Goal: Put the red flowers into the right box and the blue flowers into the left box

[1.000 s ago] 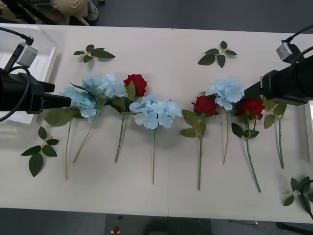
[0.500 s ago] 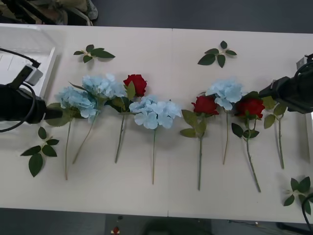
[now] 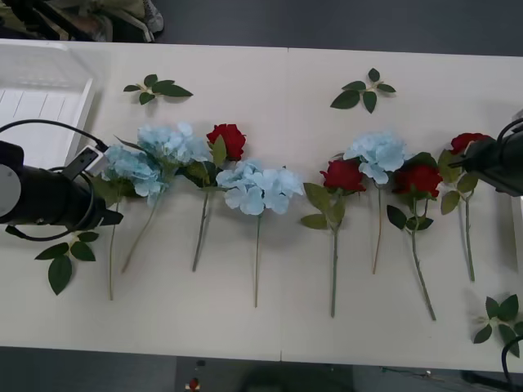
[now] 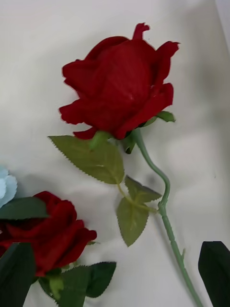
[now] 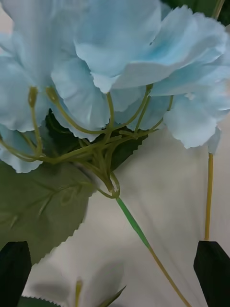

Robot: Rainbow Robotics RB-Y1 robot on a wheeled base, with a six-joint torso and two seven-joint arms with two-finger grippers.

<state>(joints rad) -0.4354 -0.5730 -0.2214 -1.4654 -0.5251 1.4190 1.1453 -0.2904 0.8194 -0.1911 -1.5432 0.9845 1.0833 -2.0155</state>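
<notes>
Eight artificial flowers are laid in a row across the white table (image 3: 270, 327), stems toward the robot: four pale sky-blue hydrangea heads, the blue flowers (image 3: 260, 188), and four deep-red roses, the red flowers (image 3: 342, 175). The left gripper (image 3: 110, 214) is seen at the table's left side, low over the stem of the leftmost blue hydrangea (image 5: 96, 72); its black fingers (image 5: 213, 273) are spread apart, the thin green stem lying between them without being clamped. The right gripper (image 3: 458, 163) is placed at the right edge, beside the rightmost red rose (image 4: 120, 86), which lies flat with its stem beside one black finger; those fingers are apart. The large white slotted plastic basket, the left box (image 3: 41, 90), stands at the far left corner. Loose green leaf sprigs (image 3: 157, 88) are scattered about the table.
</notes>
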